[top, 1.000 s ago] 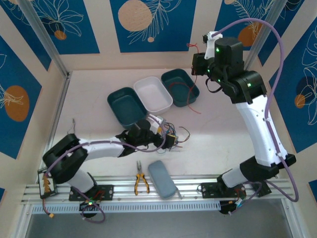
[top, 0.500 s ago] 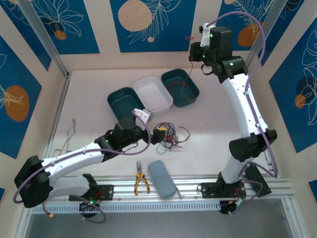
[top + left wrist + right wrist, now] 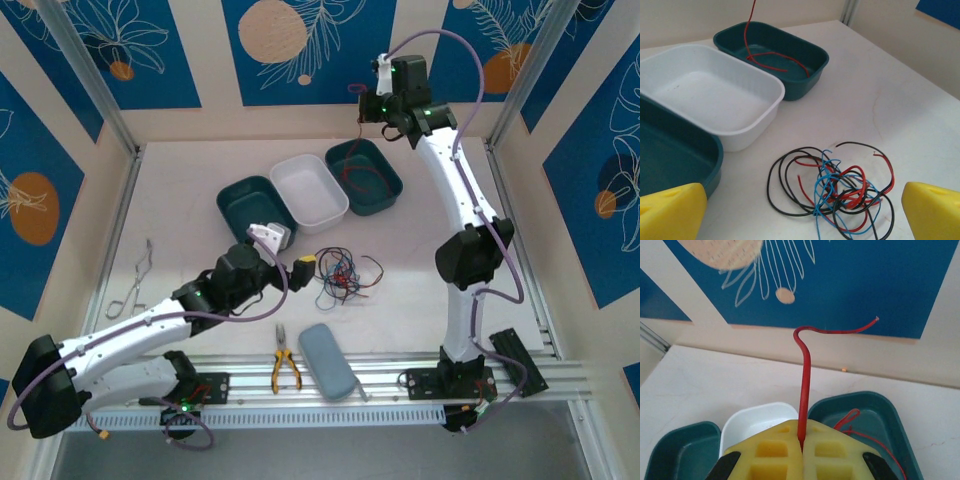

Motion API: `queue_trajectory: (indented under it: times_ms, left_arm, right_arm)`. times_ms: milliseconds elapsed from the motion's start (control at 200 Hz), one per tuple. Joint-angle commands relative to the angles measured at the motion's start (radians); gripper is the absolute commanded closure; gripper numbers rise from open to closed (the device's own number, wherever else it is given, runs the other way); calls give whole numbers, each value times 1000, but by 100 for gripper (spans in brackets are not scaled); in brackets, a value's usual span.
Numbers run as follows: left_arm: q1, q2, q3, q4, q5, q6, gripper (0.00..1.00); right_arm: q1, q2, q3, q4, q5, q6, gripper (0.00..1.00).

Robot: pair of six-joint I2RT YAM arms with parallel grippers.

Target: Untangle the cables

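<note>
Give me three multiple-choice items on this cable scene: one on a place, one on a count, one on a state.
1. The red cable has its lower end: A on the grey case; B in the far teal tray; C on the pliers.
2. Trays on the table: A three; B two; C four.
3. The left gripper is: A shut on a black cable; B shut on nothing; C open over the tangle.
Key: 1 B, it hangs from the shut right gripper into that tray. 2 A, near teal tray, white tray and far teal tray. 3 C, its yellow fingers stand wide apart either side of the tangle.
</note>
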Motion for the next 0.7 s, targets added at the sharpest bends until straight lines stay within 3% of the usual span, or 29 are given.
queue_trajectory:
  times_ms: [0, 335, 695]
  left_arm:
    - [1, -19, -10, -18, -46, 10, 0]
    - [3, -15, -21, -22, -89, 6, 0]
    - [6, 11, -12, -24, -81, 1, 0]
  right_arm:
    - [-10, 13, 22, -22, -33, -4, 100]
    - [-26, -43, -172, -43, -72, 65, 100]
    - [-97, -70, -356, -15, -209, 152, 100]
